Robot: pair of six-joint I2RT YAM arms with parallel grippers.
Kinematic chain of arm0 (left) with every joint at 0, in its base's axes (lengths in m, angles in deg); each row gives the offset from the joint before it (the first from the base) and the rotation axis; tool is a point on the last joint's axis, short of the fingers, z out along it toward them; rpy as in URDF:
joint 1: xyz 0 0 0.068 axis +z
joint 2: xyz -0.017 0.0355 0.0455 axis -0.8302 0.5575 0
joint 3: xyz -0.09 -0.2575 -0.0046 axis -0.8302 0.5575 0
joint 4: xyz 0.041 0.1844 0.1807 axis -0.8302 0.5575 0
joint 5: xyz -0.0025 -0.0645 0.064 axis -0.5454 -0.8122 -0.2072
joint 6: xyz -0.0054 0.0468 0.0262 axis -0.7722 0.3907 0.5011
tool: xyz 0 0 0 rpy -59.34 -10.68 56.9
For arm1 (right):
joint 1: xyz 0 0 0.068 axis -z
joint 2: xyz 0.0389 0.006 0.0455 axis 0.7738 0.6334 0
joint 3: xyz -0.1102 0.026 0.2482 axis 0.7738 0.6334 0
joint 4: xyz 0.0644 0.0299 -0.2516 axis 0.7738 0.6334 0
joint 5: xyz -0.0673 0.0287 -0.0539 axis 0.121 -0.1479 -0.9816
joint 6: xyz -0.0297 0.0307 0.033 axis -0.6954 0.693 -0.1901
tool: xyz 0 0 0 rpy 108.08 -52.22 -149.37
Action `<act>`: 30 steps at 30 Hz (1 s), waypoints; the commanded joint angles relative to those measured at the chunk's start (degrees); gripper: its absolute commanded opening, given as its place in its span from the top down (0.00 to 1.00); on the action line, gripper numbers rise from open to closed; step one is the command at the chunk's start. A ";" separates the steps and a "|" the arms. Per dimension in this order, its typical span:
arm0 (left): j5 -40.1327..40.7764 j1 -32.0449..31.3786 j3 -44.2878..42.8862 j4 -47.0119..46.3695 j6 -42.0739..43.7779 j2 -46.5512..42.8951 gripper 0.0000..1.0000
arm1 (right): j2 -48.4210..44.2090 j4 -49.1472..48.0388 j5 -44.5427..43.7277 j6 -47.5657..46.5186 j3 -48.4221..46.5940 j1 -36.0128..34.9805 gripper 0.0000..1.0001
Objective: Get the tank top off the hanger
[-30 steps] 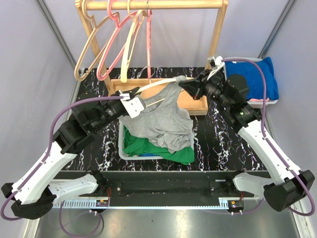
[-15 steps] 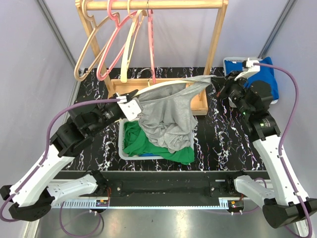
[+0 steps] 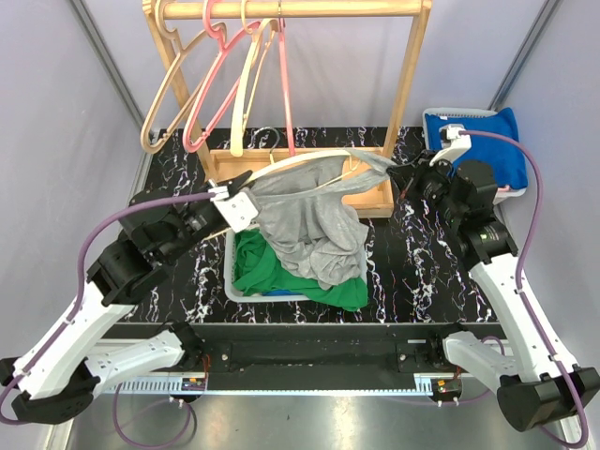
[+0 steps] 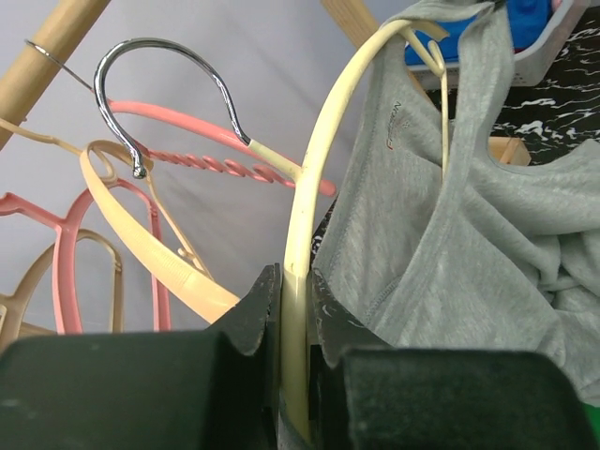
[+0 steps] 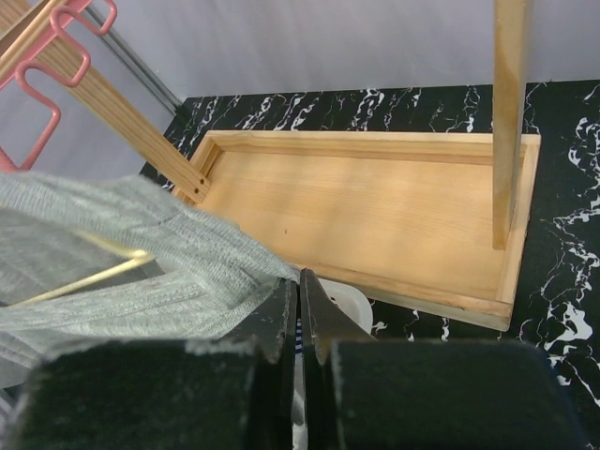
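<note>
- The right arm swung out from the middle toward the right side of the worktop (image 3: pixel 403 272) a moment ago. It has since eased back a little and now sits just right of the rack (image 3: pixel 411 89) post.
- The tank top (image 3: pixel 314 220) went with it. One shoulder that lay bunched on the hanger (image 3: pixel 291 167) is now drawn into a taut band reaching right. The rest of the body sags into the bin (image 3: pixel 228 267), on top of the green garment (image 3: pixel 281 274).
- The hanger has barely shifted, held low and tilted in front of the rack. In the left wrist view the grey fabric is still looped over its far tip, so I'd say the top isn't free yet.
- The left end effector (image 4: pixel 295 281) is clenched on the hanger's near arm, anchoring it.
- The right end effector (image 5: pixel 298 286) is clamped tight, with the stretched strap running into its jaws.
- My read is that the stretch has pulled that shoulder taut. The strap probably still needs to lift past the hanger tip before this side comes off.
</note>
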 commanded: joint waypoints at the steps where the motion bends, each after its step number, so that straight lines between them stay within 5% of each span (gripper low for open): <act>1: -3.99 0.18 0.56 -6.89 0.93 -6.71 0.93 | 2.00 -0.34 -4.18 -2.21 -0.94 0.50 1.00; 9: -7.79 0.18 -0.84 2.54 2.42 -8.91 0.93 | 8.41 -1.92 -5.54 -4.16 -11.23 3.14 1.00; 16: -4.27 0.10 0.47 -4.66 2.69 -9.35 0.93 | 5.96 -9.64 10.63 2.78 0.26 2.27 1.00; 22: 5.91 0.18 2.23 -19.95 0.84 -9.18 0.97 | 3.58 -7.91 18.47 -4.83 3.36 -5.10 0.98; 27: 7.25 0.18 0.39 -18.05 -0.65 -9.88 0.98 | 0.95 -3.86 17.85 -8.46 0.63 -8.55 0.76; 30: 4.17 0.27 -1.80 -12.77 -1.27 -10.23 0.96 | -1.07 -2.37 15.84 -10.57 -0.77 -8.55 0.39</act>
